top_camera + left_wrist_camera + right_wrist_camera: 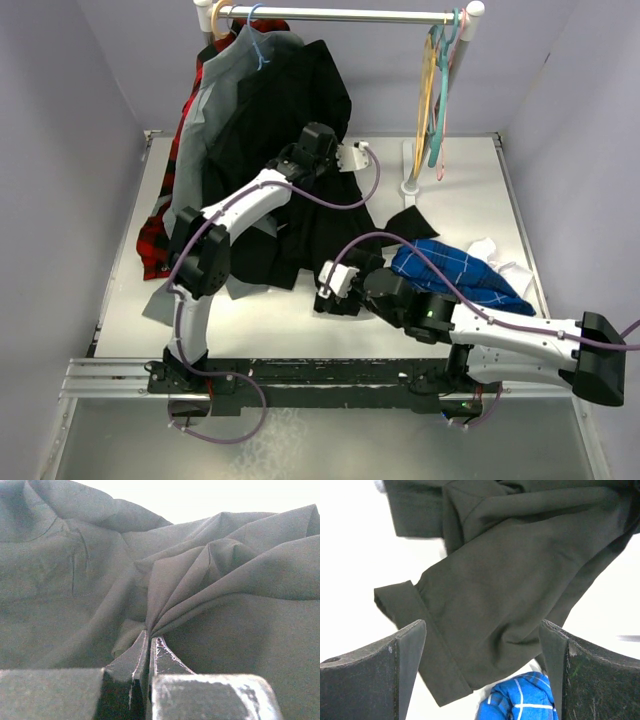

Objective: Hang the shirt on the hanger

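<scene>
Closest to the near edge, the right gripper hovers low over the table with its jaws spread wide and nothing between them. Its wrist view shows a black sleeve with a folded cuff lying flat just under it. A corner of the blue-checked shirt is close beside the sleeve, on the right.

Further in, the left gripper is raised, and its jaws are pressed together on a fold of the shirt. The black cloth gathers into pleats at the tips and hangs from there down to the table. I cannot tell for sure if the sleeve under the right gripper belongs to this same garment.

Toward the left, the blue hanger hangs on the rail, already in the shirt.

I judge that the step in hand is lifting and spreading the shirt, and the shirt already hangs from the rail on its hanger. The next move probably calls for the right gripper to go down and close on the cuff without catching the blue-checked cloth.
</scene>
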